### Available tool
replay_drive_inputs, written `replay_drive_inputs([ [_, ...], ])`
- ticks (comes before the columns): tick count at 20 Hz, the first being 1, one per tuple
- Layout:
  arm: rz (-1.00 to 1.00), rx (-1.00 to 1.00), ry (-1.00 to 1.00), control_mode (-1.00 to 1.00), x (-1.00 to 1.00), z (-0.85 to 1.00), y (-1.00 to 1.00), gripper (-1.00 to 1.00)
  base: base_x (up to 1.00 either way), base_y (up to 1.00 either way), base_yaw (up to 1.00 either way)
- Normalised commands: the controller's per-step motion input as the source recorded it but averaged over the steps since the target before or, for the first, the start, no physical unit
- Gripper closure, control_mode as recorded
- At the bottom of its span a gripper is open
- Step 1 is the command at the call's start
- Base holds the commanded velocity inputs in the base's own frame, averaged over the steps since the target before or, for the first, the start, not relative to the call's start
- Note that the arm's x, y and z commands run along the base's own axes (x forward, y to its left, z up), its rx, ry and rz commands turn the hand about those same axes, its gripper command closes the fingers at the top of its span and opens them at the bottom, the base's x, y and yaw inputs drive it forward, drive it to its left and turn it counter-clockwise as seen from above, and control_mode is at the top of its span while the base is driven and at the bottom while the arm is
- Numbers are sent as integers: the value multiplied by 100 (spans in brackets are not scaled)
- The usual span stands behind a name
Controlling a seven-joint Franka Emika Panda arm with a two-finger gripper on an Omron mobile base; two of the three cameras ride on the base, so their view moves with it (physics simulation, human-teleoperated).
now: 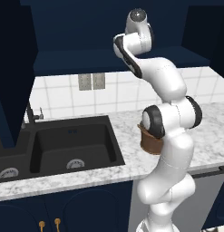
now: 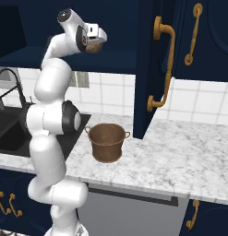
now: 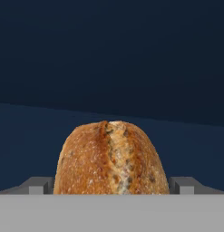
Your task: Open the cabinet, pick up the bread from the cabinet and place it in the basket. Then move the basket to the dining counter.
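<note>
Your pincer [image 2: 93,45] sits high, raised inside the open navy cabinet [image 2: 147,69], level with its dark interior. In the hand view the bread [image 3: 111,158] stands between the two fingertips [image 3: 40,186], one on each side and pressed against its crust: the pincer is closed on the bread. The loaf is orange-tan with a split running down its top. In the right base view you can see a brown lump [image 2: 92,46] at the tip of the hand, above the worktop.

The cabinet door [image 2: 154,64] stands swung out toward you, edge on, its long brass handle [image 2: 164,69] facing away from the arm.

The basket [image 2: 107,142] stands upright on the marble worktop [image 2: 180,152], just right of the black double sink [image 1: 54,145] and near the foot of the open door, apart from it. In the left base view the basket [image 1: 148,144] is mostly hidden behind the arm's elbow. The bread is well above the basket and offset to its left in the right base view.
</note>
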Motion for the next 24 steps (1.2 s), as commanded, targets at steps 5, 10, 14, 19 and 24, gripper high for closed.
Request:
replay_drive_inputs([
  [5,-9,-17,-23,-100,-65,-26,8,100,0,0,0],
  [10,-16,3,-4,-100,-96,42,1,100,0,0,0],
  [14,-12,12,-2,-100,-100,46,0,100,0,0,0],
  [19,-4,11,8,-100,-100,15,0,100,0,0,0],
  [24,0,8,10,-100,-100,0,0,100,0,0,0],
])
